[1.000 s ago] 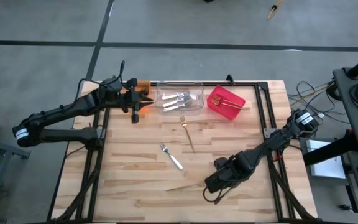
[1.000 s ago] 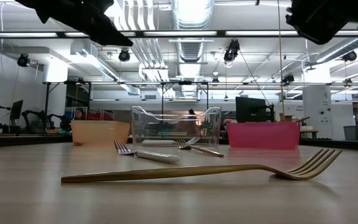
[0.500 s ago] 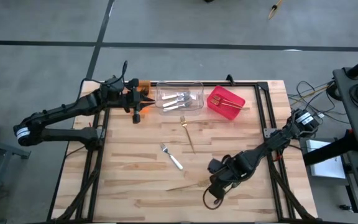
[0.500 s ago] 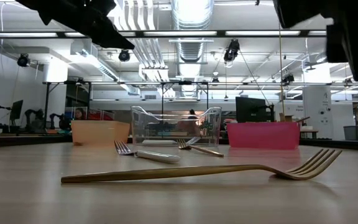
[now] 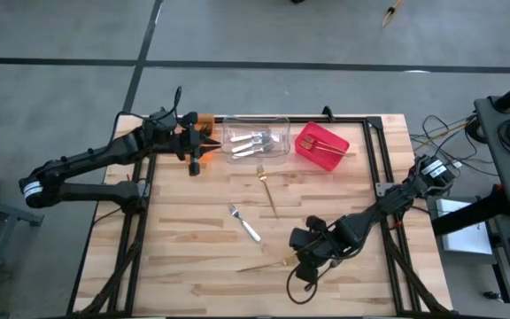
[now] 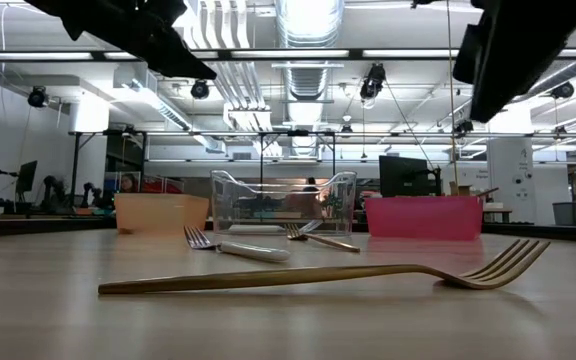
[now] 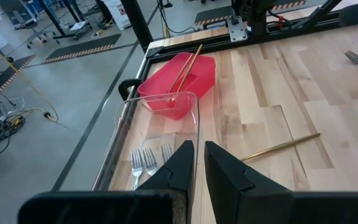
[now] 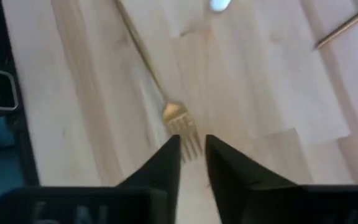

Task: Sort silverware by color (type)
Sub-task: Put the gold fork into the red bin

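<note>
A gold fork (image 5: 268, 262) lies flat on the table near its front edge; the low view shows this gold fork (image 6: 318, 273) closest. My right gripper (image 5: 299, 262) hangs above its tined end (image 8: 182, 127), pointing steeply down, fingers a little apart (image 8: 192, 149), clear of it. A second gold fork (image 5: 267, 190) and a silver fork (image 5: 244, 223) lie mid-table. My left gripper (image 5: 209, 144) waits, shut and empty (image 7: 197, 149), at the clear bin's left end.
Along the far edge stand an orange bin (image 6: 161, 212), a clear bin (image 5: 255, 140) holding silver forks (image 7: 148, 163), and a red bin (image 5: 321, 146) holding gold forks (image 7: 188, 62). A black frame rail (image 5: 374, 151) runs along the table's right side.
My right gripper has rolled about its own pointing line while staying above the front gold fork's tined end. The forks lie where they were.
</note>
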Robot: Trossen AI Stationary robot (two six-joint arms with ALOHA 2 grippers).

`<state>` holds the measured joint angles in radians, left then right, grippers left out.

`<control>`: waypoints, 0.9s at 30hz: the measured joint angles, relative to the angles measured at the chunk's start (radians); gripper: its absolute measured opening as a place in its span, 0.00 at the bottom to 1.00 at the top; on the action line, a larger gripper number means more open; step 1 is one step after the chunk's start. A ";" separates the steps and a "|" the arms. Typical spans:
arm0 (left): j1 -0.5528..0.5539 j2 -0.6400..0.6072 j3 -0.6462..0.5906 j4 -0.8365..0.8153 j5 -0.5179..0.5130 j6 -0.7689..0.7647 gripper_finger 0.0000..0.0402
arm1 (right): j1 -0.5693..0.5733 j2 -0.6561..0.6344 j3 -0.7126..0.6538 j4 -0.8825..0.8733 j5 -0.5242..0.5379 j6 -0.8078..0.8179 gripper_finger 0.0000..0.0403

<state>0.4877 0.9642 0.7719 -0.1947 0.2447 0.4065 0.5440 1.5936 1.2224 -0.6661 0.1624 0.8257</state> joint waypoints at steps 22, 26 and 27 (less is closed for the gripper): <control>0.000 0.000 0.000 -0.001 0.000 0.000 0.05 | -0.034 0.149 0.001 0.231 0.011 -0.402 0.64; 0.000 0.000 0.000 0.000 0.000 0.000 0.05 | -0.034 0.189 0.001 0.236 -0.013 -0.467 0.61; 0.000 0.000 0.000 -0.001 0.000 0.000 0.05 | -0.034 0.203 0.001 0.236 -0.014 -0.482 0.61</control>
<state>0.4877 0.9642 0.7719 -0.1955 0.2447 0.4061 0.5102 1.7965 1.2232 -0.4299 0.1488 0.3437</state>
